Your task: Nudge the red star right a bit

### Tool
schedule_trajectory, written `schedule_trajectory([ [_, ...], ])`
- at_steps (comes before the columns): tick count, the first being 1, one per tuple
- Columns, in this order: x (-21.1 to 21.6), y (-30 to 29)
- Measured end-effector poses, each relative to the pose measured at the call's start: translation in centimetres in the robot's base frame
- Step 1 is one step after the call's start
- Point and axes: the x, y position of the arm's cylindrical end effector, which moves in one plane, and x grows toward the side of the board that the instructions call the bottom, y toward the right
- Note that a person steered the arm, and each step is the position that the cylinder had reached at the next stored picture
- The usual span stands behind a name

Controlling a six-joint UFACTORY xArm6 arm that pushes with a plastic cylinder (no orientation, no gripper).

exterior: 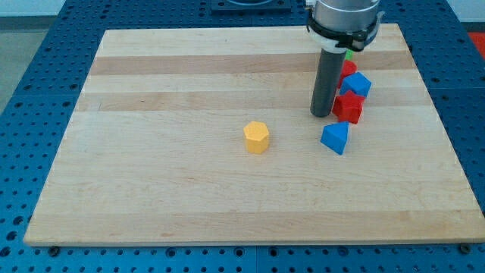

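Observation:
The red star (349,107) lies at the view's upper right on the wooden board (189,189). My tip (322,114) stands just to the star's left, touching or nearly touching it. A blue block (358,84) sits right above the star, and another red block (348,69) shows above that, partly hidden by the rod. A blue triangular block (335,137) lies just below the star.
A yellow hexagonal block (257,137) stands alone near the board's middle. A bit of a green block (349,54) shows behind the rod near the view's top. The board's right edge lies beyond the cluster.

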Motion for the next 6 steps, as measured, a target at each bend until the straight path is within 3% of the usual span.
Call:
schedule_trajectory([
  [2, 1.2, 1.0],
  [3, 1.1, -1.3],
  [5, -3.3, -0.5],
  [6, -2.3, 1.2],
])
